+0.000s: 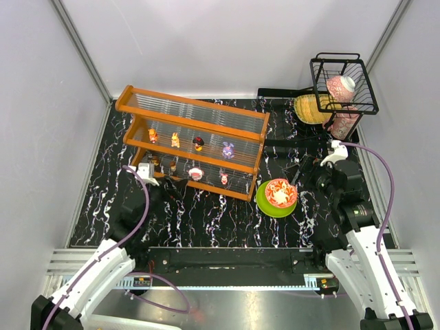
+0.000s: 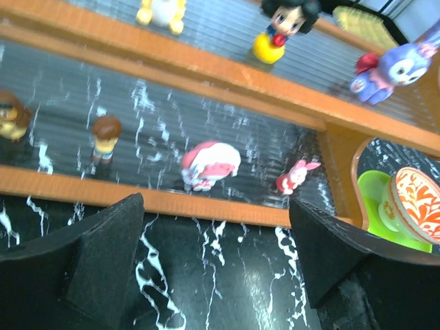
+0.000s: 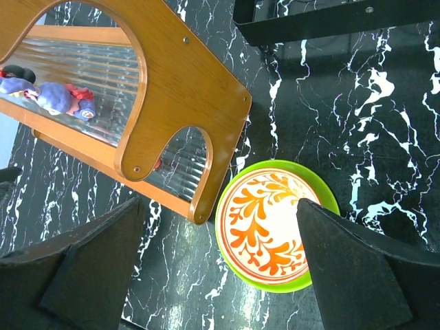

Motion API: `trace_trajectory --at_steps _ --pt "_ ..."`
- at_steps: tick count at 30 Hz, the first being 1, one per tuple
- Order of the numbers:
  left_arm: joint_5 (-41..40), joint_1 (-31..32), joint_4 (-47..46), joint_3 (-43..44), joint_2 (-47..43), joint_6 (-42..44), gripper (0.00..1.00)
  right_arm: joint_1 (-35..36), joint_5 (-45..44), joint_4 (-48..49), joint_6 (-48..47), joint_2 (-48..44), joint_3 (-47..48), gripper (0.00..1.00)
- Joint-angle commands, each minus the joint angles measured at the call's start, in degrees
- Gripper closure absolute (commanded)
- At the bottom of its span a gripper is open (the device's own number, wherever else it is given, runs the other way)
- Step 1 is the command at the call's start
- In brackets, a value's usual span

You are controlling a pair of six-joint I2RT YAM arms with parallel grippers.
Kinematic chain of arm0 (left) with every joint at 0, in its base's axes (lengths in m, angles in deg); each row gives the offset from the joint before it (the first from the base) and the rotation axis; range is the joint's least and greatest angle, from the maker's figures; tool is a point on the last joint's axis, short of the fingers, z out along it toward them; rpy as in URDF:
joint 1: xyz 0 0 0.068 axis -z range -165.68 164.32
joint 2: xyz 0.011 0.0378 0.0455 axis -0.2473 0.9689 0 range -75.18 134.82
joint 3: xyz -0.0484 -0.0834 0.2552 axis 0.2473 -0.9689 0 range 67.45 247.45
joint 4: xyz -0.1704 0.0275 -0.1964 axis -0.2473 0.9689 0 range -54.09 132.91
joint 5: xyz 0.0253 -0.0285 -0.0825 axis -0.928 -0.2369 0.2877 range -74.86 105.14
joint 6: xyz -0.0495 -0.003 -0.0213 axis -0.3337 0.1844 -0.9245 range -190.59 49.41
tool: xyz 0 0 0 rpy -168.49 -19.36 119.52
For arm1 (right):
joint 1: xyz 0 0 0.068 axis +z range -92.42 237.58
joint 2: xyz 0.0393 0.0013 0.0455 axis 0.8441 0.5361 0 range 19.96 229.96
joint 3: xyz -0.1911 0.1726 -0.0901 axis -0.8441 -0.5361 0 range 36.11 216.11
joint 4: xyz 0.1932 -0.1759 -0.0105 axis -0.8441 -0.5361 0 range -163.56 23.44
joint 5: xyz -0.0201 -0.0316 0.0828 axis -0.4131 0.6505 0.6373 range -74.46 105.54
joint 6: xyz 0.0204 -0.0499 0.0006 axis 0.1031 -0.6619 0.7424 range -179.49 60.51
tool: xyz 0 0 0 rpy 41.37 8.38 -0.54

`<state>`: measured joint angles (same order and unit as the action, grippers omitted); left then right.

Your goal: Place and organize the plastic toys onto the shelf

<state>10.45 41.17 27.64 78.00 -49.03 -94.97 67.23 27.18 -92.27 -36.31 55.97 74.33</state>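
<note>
The orange-framed shelf (image 1: pixel 192 122) stands across the back of the black marble table. Several plastic toys stand on its lower two tiers. In the left wrist view a black-haired figure (image 2: pixel 280 31) and a purple one (image 2: pixel 395 69) are on the middle tier. A brown-haired toy (image 2: pixel 105 137), a pink-and-white toy (image 2: pixel 210 163) and a small red one (image 2: pixel 294 177) are on the lower tier. My left gripper (image 2: pixel 216 254) hangs open just in front of the lower rail (image 2: pixel 172 199), with nothing between its fingers. My right gripper (image 3: pixel 220 268) is open and empty beside the shelf's right end panel (image 3: pixel 179 103).
A green plate (image 1: pixel 265 205) carrying a red-patterned bowl (image 1: pixel 280 192) sits just off the shelf's right end, partly under my right gripper. At the back right a black wire basket (image 1: pixel 344 82) holds a pink bottle (image 1: pixel 342 88), beside a yellow woven object (image 1: pixel 309 108).
</note>
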Motion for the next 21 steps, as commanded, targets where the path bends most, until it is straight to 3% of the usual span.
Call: trace_trajectory --at_steps 1,4,7,11,12,15,21 --pt "-3.5 -0.2 7.3 1.2 -0.8 -3.3 0.11 -0.2 0.8 2.8 -0.1 -0.9 0.3 0.05" --pt "-2.7 -0.2 6.3 0.0 1.3 -5.7 0.17 -0.3 0.8 2.3 -0.2 -1.1 0.3 0.07" --pt "-1.5 -0.3 2.7 -1.4 4.2 -7.8 0.31 -0.2 0.8 2.2 -0.2 -1.6 0.2 0.10" --pt "-1.0 -0.3 -2.5 -1.1 8.0 -9.5 0.59 -0.3 0.8 2.1 0.0 -2.2 -0.1 0.13" --pt "-1.0 -0.2 -3.4 -1.1 8.8 -10.0 0.74 -0.2 0.8 2.1 -0.1 -2.2 -0.1 0.13" --pt "-0.8 -0.2 -6.6 -1.2 12.0 -12.3 1.00 -0.2 0.8 2.0 -0.4 -2.3 0.1 0.14" --pt "0.1 -0.2 -15.8 -3.6 17.7 -16.8 1.00 -0.2 0.8 2.0 -0.4 -2.8 -0.2 0.14"
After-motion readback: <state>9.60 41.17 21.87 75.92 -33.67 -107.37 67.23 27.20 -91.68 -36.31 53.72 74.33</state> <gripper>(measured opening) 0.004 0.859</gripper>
